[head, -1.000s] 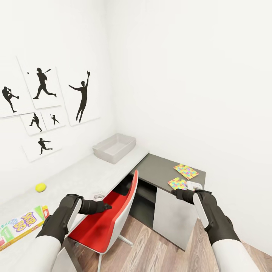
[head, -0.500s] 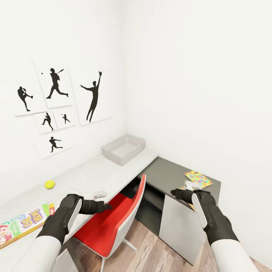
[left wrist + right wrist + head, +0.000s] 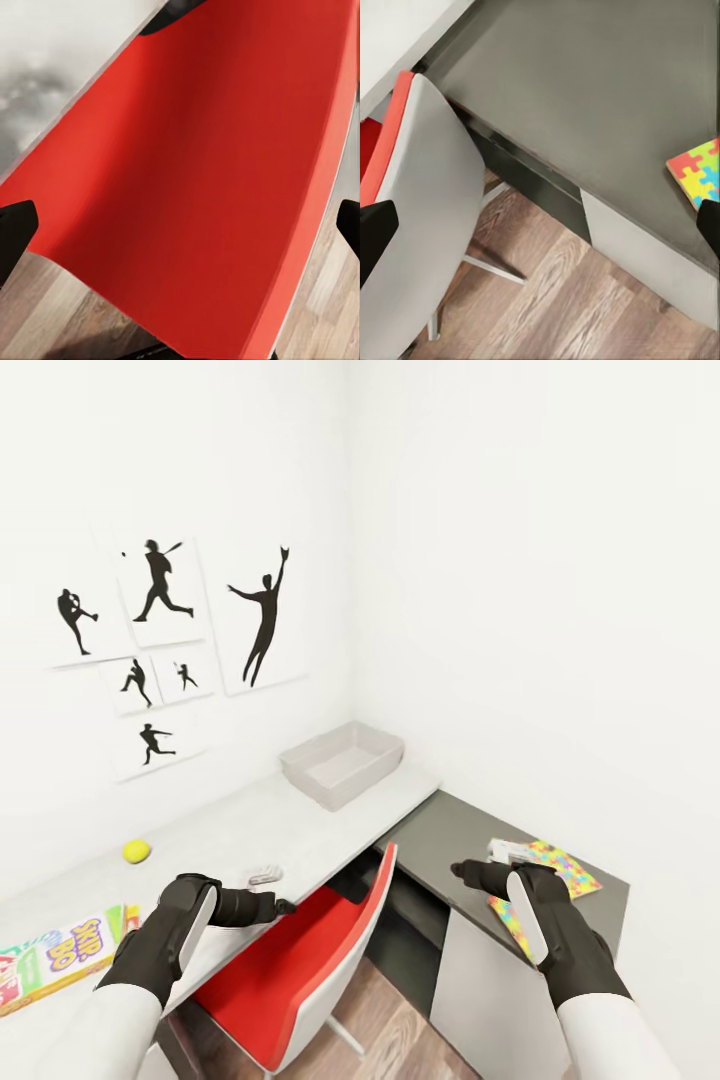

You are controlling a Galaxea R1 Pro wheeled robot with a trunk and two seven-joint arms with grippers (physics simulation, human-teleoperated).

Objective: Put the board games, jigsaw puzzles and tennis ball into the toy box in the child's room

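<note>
Your right end effector [image 3: 462, 871] partly hides 2 jigsaw puzzles [image 3: 560, 863] on the tabletop [image 3: 300, 830]; both end effectors gape wide, empty.

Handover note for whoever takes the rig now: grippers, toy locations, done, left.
Left gripper: open, empty, over the red chair.
Right gripper: open, empty, near the dark desk corner.
Toy box: empty, at the back of the table.
Tennis ball and one board game on the light top; jigsaw puzzles on the dark section.
Done: nothing boxed. Left: every toy seen here.
</note>
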